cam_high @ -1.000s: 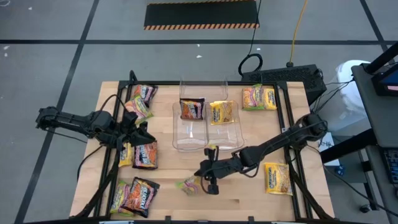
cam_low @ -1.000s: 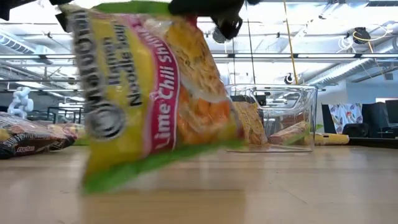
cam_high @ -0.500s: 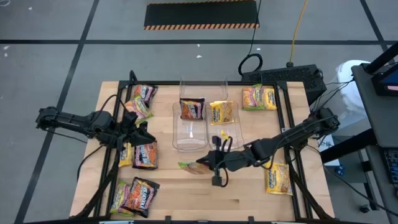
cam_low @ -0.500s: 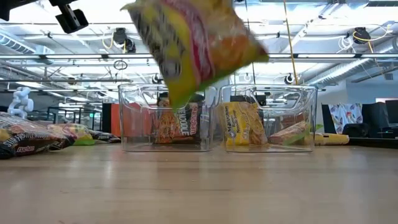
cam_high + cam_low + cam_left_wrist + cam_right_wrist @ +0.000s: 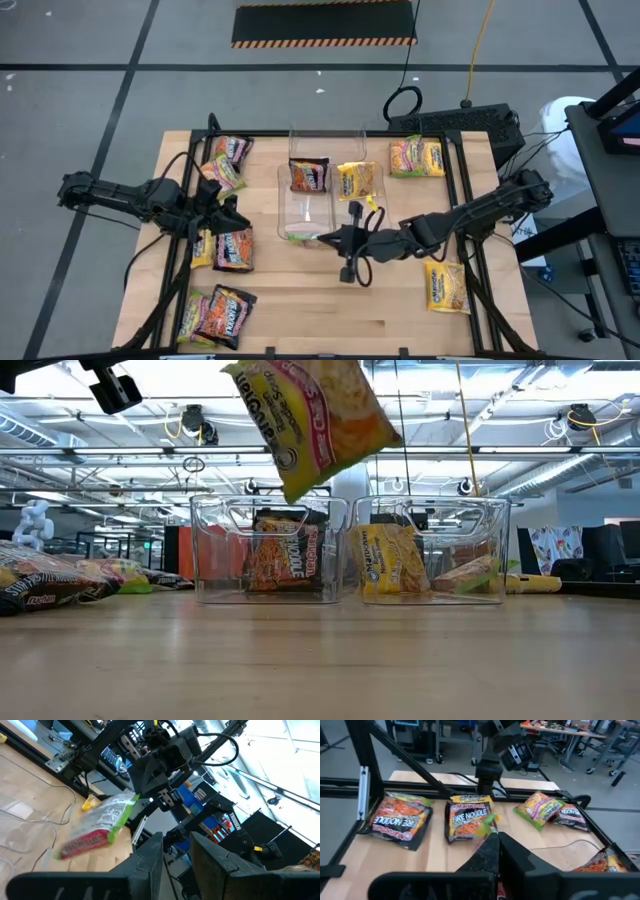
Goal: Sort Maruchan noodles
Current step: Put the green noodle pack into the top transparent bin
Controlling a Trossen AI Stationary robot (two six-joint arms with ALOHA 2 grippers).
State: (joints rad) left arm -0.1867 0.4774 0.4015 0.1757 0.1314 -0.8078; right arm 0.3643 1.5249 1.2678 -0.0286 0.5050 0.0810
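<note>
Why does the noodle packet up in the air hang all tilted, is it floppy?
Probably a bit floppy: the lime chili packet hangs tilted from the right end effector, pinched near one edge. It looks light, since that small pinch lifts it. Its shiny wrapper might be slippery.

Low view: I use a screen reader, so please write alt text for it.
A yellow, pink and green noodle packet hangs in the air above two clear bins on a wooden table. One bin holds a dark packet, the other a yellow packet; more packets lie at far left.

The wooden table (image 5: 400, 310) carries scattered noodle packets (image 5: 233, 248) and clear bins (image 5: 305, 212).
</note>
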